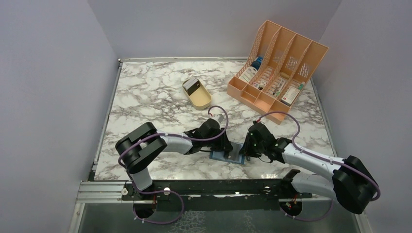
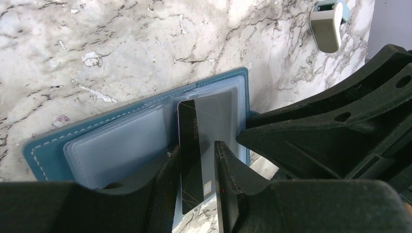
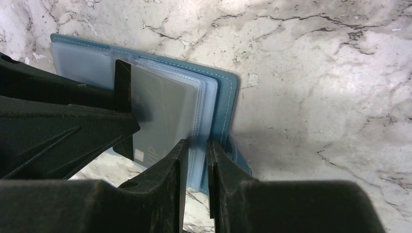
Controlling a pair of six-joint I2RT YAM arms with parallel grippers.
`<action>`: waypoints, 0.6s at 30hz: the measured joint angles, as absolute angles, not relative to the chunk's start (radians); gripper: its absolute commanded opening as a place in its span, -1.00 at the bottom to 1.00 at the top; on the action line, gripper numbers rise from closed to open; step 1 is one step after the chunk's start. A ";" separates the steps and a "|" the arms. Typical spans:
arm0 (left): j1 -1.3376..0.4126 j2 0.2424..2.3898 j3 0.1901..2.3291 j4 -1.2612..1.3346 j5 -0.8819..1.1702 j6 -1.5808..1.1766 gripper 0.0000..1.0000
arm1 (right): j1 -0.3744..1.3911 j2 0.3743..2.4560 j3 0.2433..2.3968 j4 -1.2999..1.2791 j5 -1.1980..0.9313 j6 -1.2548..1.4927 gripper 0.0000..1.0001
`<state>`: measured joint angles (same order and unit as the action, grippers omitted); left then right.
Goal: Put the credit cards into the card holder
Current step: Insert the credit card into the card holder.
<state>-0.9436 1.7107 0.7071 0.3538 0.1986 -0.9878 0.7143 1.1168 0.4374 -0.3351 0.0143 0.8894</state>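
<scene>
Now, left gripper (image 2: 195, 148): jaws narrow, astride black credit card (image 2: 189, 141); grip unclear.
Right gripper (image 3: 197, 141): jaws slightly open, astride pocket edge of card holder (image 3: 221, 97).
Tip: slide it in level.

Upper centre of your top view: tan oval tray (image 1: 206, 103), small grey-white item (image 1: 192, 85) inside. Upper right: orange slotted file rack (image 1: 260, 101), compartments stocked. Marble tabletop (image 1: 145, 97) under both.

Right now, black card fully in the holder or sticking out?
Partly in: a clear sleeve of the card holder covers most of the black card; one edge shows.
</scene>
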 measured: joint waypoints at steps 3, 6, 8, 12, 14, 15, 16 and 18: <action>-0.946 1.715 0.714 0.350 0.194 -0.988 -0.31 | 0.714 1.097 0.426 -0.336 0.015 0.896 -0.60; -0.952 1.715 0.717 0.346 0.188 -0.988 -0.17 | 0.714 1.077 0.413 -0.337 0.016 0.907 -0.61; -0.957 1.710 0.730 0.321 0.179 -0.984 -0.09 | 0.714 1.069 0.411 -0.340 0.017 0.913 -0.61; -0.971 1.680 0.751 0.240 0.150 -0.965 -0.04 | 0.715 1.055 0.411 -0.344 0.016 0.922 -0.61; -0.974 1.662 0.755 0.199 0.134 -0.952 -0.05 | 0.715 1.045 0.414 -0.352 0.016 0.923 -0.61; -0.976 1.655 0.757 0.181 0.123 -0.946 -0.05 | 0.715 1.040 0.416 -0.357 0.016 0.923 -0.61; -0.976 1.649 0.762 0.162 0.114 -0.939 -0.05 | 0.715 1.034 0.420 -0.366 0.017 0.923 -0.61; -0.976 1.640 0.767 0.131 0.096 -0.925 -0.05 | 0.715 1.019 0.426 -0.380 0.019 0.923 -0.61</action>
<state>-0.9756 1.6402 0.7670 0.1314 0.0956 -0.9253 0.7147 1.0191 0.4255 -0.3798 0.0189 0.9230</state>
